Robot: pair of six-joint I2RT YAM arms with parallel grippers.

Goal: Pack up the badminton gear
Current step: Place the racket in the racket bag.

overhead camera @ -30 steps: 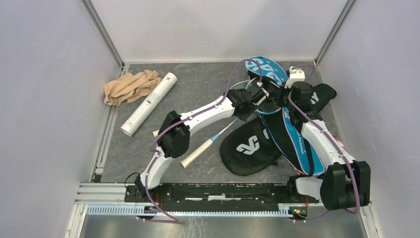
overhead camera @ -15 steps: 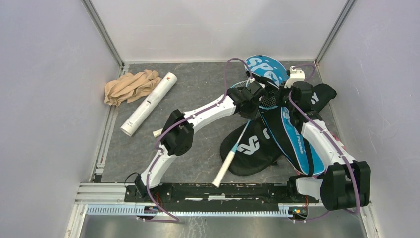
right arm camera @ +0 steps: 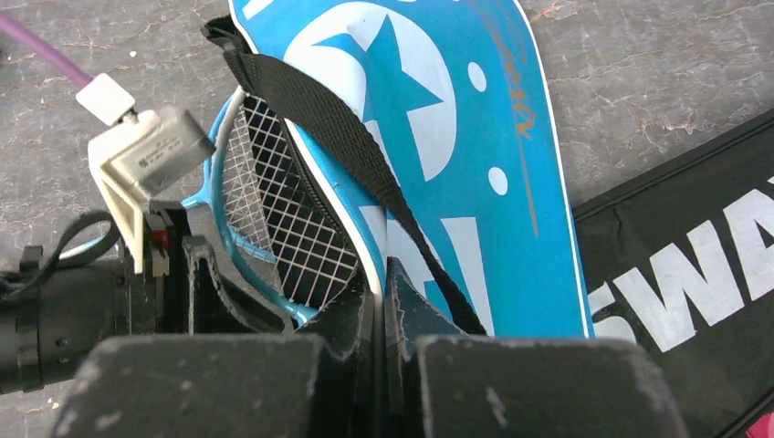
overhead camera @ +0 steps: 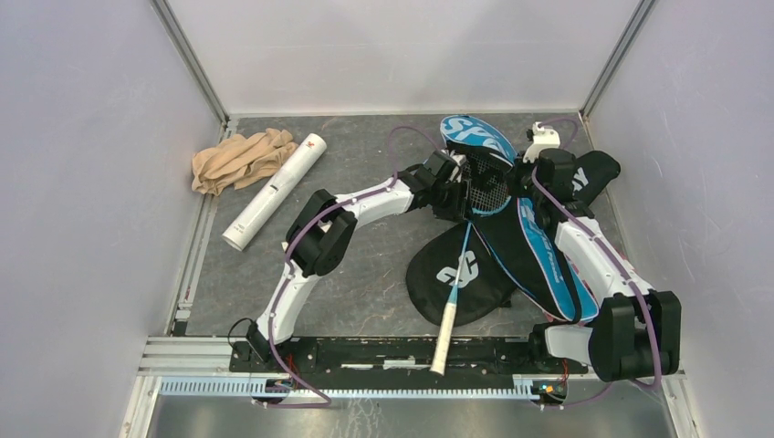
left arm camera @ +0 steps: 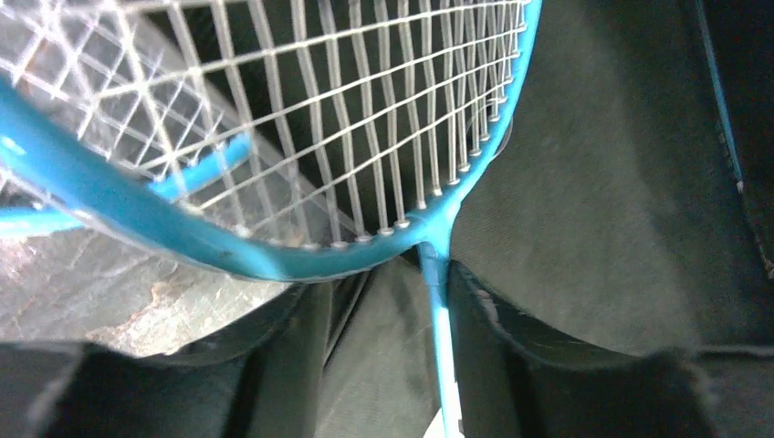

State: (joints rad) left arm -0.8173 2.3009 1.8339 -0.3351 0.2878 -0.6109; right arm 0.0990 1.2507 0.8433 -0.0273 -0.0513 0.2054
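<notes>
Swung round since before: blue racket [overhead camera: 463, 251], handle now pointing at the near edge, shaft across the black cover [overhead camera: 436, 278], head under the blue cover [right arm camera: 429, 137]. Left gripper [overhead camera: 456, 187] has opened, fingers loose either side of the shaft. Right gripper [right arm camera: 379, 297] pinched tight on the blue cover's edge.

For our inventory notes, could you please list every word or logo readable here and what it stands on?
"SWA", white, cut off at the frame edge: black fabric.
"SP", white, rest unclear: blue cover.
White S-like emblem, no letters: black cover.
Too small to read: orange script on the blue cover, marks on the white tube.
</notes>
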